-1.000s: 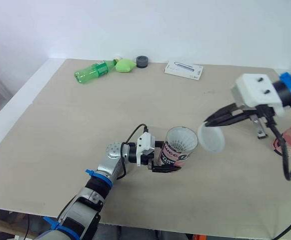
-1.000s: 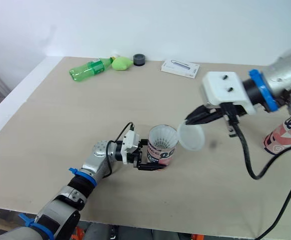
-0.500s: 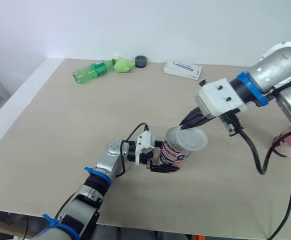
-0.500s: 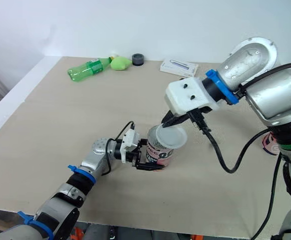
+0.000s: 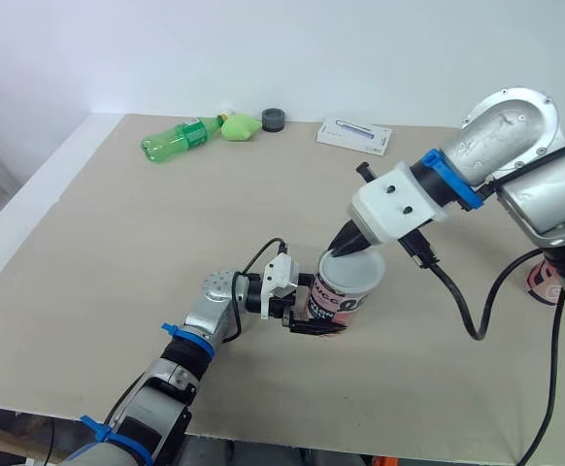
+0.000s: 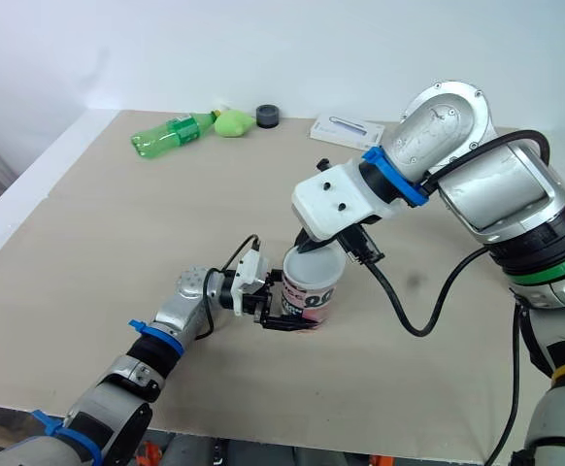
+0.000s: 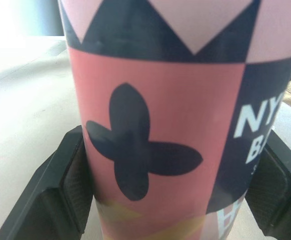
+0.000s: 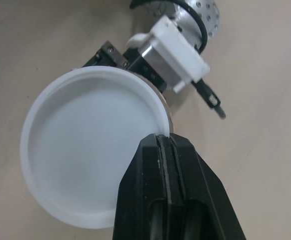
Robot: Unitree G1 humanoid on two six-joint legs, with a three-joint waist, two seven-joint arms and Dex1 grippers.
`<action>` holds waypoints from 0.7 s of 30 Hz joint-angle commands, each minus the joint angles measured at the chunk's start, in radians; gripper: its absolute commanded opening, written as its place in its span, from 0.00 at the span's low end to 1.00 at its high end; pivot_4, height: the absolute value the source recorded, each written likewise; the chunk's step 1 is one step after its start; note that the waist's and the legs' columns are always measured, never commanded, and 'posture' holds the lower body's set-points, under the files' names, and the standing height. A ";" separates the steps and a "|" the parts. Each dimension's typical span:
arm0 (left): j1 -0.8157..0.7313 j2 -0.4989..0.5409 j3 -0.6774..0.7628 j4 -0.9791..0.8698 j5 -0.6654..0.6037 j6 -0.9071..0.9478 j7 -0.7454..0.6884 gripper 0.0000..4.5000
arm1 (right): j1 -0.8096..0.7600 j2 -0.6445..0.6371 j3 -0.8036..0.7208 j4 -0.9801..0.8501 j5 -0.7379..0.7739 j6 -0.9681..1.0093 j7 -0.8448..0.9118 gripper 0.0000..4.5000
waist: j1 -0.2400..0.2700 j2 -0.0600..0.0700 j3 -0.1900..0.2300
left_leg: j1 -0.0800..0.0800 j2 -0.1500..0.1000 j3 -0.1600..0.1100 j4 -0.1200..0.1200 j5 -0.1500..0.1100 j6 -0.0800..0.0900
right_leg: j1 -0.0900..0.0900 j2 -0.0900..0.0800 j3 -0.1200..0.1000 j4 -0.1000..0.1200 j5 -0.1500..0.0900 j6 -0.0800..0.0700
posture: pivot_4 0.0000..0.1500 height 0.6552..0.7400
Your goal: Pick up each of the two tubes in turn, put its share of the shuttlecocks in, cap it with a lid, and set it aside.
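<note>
The right hand [image 8: 164, 142], clenched on the lid [image 8: 85, 160] by its rim, has swung in from 3 o'clock of the tube [image 5: 341, 303]. The lid now lies over the tube's mouth. The left hand [image 5: 316, 316] still clasps the upright tube from 9 o'clock, just toward 6 o'clock of the desk's [image 5: 117, 243] middle.

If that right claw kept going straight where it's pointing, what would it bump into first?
Probably the open top of the tube: the right gripper pinches the white lid just above it, while the left gripper holds the tube. Depth is hard to judge.
</note>
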 commanded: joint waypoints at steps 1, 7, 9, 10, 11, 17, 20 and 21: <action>0.012 0.012 -0.029 -0.001 0.038 0.015 -0.008 0.82 | -0.013 0.024 -0.054 -0.003 0.000 0.012 0.039 0.01 | 0.000 0.000 0.000 | 0.000 0.000 0.000 0.000 0.000 0.000 | 0.000 0.000 0.000 0.000 0.000 0.000 | 1.00 0.87; 0.008 0.015 -0.025 0.005 0.038 0.011 -0.006 0.82 | 0.008 0.022 -0.087 -0.010 -0.005 0.020 0.039 0.01 | 0.000 0.000 0.000 | 0.000 0.000 0.000 0.000 0.000 0.000 | 0.000 0.000 0.000 0.000 0.000 0.000 | 1.00 0.87; 0.006 0.016 -0.024 0.006 0.037 0.013 -0.007 0.82 | 0.009 0.020 -0.100 -0.015 -0.001 0.028 0.039 0.01 | 0.000 0.000 0.000 | 0.000 0.000 0.000 0.000 0.000 0.000 | 0.000 0.000 0.000 0.000 0.000 0.000 | 1.00 0.87; 0.005 0.016 -0.024 0.008 0.038 0.010 -0.007 0.82 | 0.012 0.018 -0.104 -0.017 -0.005 0.025 0.039 0.01 | 0.000 0.000 0.000 | 0.000 0.000 0.000 0.000 0.000 0.000 | 0.000 0.000 0.000 0.000 0.000 0.000 | 1.00 0.87; 0.004 0.016 -0.023 0.009 0.038 0.009 -0.007 0.82 | 0.016 0.017 -0.106 -0.019 -0.011 0.023 0.039 0.01 | 0.000 0.000 0.000 | 0.000 0.000 0.000 0.000 0.000 0.000 | 0.000 0.000 0.000 0.000 0.000 0.000 | 1.00 0.87; 0.001 0.018 -0.020 0.008 0.035 0.010 -0.008 0.82 | 0.060 0.008 -0.119 -0.055 -0.023 0.028 0.039 0.01 | 0.000 0.000 0.000 | 0.000 0.000 0.000 0.000 0.000 0.000 | 0.000 0.000 0.000 0.000 0.000 0.000 | 1.00 0.87; 0.000 0.019 -0.019 0.008 0.035 0.010 -0.006 0.82 | 0.078 0.009 -0.125 -0.070 -0.029 0.034 0.039 0.01 | 0.000 0.000 0.000 | 0.000 0.000 0.000 0.000 0.000 0.000 | 0.000 0.000 -0.001 0.000 0.000 0.000 | 1.00 0.87; 0.000 0.019 -0.018 0.007 0.035 0.010 -0.004 0.82 | 0.085 0.009 -0.127 -0.073 -0.031 0.036 0.039 0.01 | 0.000 0.000 0.000 | 0.000 0.000 0.000 0.000 0.000 0.000 | 0.000 0.000 -0.001 0.000 0.000 0.000 | 1.00 0.87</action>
